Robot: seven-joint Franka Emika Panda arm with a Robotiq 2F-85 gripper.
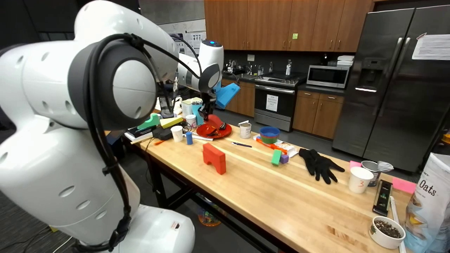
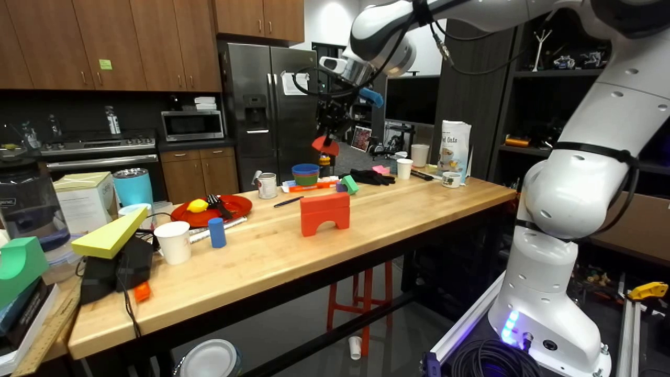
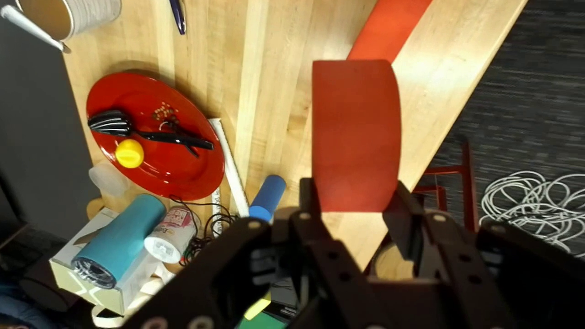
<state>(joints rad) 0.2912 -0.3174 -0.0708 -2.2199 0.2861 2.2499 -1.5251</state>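
A red half-round block [image 3: 356,137], pinched firm, hangs over the red arch [image 2: 324,208]

The gripper [image 3: 354,196] has its jaws closed down on the red half-round block, with the fingers [image 3: 307,201] on opposite sides, so their spacing is set by the piece's thickness. They appear to bear on its flat half-moon faces, likely why the hold looks steady: a curved back would give a poorer seat. The rounded side seems uppermost and the straight edge lowest, slightly tilted. In both exterior views this piece is above the red arch, a plain gap between them, so only the gripper seems to carry it. The red arch stands upright on the wooden table [image 2: 272,262], opening at the bottom; a seam suggests a separate bar laid across, level thanks to the two legs below. Left of the arch in both exterior views, a blue cylinder [image 2: 217,233] stands on end, presumably stable on its flat base. Also left of the arch in an exterior view, a red plate [image 2: 239,205] gathers a black utensil [image 2: 215,203] and a yellow lemon-like thing [image 2: 197,206], its rim probably keeping them together. Beyond the arch, a blue bowl [image 2: 305,169] sits in a green bowl [image 2: 306,180], likely nested to save room. Right of the arch in both exterior views, a green block [image 1: 276,157] touches a small purple block [image 1: 284,159], which may prop it
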